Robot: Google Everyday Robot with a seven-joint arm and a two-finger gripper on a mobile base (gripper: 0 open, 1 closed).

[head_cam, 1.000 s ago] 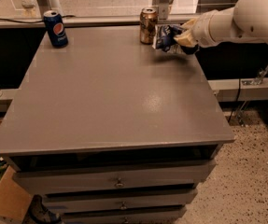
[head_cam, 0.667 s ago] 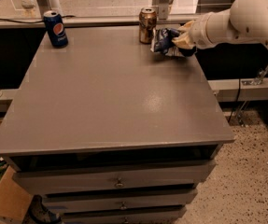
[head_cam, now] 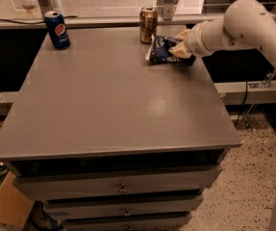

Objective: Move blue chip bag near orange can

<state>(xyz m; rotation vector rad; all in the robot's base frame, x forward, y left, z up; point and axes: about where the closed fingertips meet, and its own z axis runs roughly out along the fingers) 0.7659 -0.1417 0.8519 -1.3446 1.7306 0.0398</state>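
- The gripper (head_cam: 180, 49) is sitting at the far right of the table (head_cam: 118, 109), reaching in from the right on the end of the white arm (head_cam: 243, 20).
- Its fingers are opening around the right edge of the blue chip bag (head_cam: 159, 49). The grasp looks to be loosening on the bag, though the contact itself is partly hidden by the crumpled foil.
- The bag is lying crumpled and tilted. Its left end seems to be resting on or just above the tabletop, and its right end is at the opening gripper.
- The bag is sitting just beside the orange can (head_cam: 148, 24), slightly in front of it and to its right. Whether the two are touching cannot be told.
- The orange can is standing upright near the back edge of the table.
- Progress, as a judgement: the placing part is looking essentially done, since the bag is already near the can.
- What seems to be remaining is to finish letting go of the bag and pull the arm clear without dragging the bag or knocking the can.
- Count of task things: one blue chip bag and one orange can.
- Count of other things: one blue Pepsi can (head_cam: 57, 29), standing upright at the far left corner, well apart from the bag. That is making two cans in all.
- One arm and one gripper are showing.
- One table, with drawer fronts (head_cam: 123, 186) stacked beneath its top.
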